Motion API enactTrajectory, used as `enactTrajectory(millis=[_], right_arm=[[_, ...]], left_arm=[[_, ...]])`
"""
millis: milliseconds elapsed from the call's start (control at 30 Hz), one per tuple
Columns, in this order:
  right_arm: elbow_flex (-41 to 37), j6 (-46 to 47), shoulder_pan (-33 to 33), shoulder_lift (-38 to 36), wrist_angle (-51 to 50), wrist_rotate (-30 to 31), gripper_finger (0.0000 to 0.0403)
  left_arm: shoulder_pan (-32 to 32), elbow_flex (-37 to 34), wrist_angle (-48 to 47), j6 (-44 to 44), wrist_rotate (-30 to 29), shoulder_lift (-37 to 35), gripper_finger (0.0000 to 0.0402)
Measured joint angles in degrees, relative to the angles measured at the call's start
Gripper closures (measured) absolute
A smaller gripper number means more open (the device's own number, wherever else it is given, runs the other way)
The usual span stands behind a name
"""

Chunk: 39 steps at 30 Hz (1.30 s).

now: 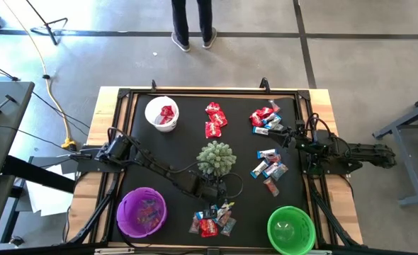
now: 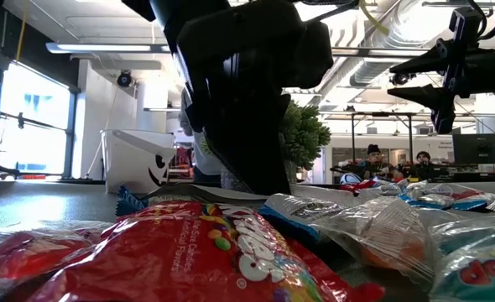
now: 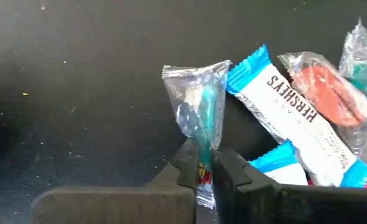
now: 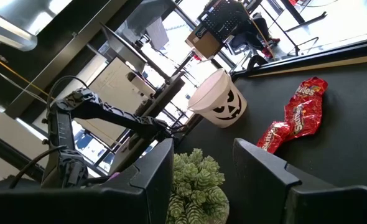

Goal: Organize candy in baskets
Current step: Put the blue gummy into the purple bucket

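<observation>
High view: left end effector lowered over candy pile at near edge of desk, between purple basket and green basket. White basket seen at far left, red candy inside. Right end effector held near right candy clusters.

Left wrist view: fingers pressed together, clamped on clear-wrapped candy; blue-and-white candy just beside.

Right wrist view: right fingers held apart, nothing gripped; spiky green ball between them, farther off.
</observation>
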Motion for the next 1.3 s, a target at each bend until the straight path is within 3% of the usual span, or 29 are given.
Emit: enactTrajectory(millis=[367,667,1000,1300], right_arm=[[-0.02,0.0,0.0,-0.04,0.0,0.0,0.024],[0.0,0.01,-0.01,0.16,0.01,-0.02,0.024],[0.0,0.0,0.0,1.14,-0.08,-0.02,0.024],[-0.02,0.02,0.0,1.18,0.0,-0.02,0.024]], left_arm=[[-1.18,0.09,-0.55,-1.47,0.31,-4.08,0.0393],[-3.21,0.07,-10.7,-7.55,0.38,-14.83,0.0394],[-9.68,0.07,-26.6,-27.56,0.54,-28.83,0.0381],[-21.07,0.07,-44.04,-43.38,1.44,-34.02,0.0358]])
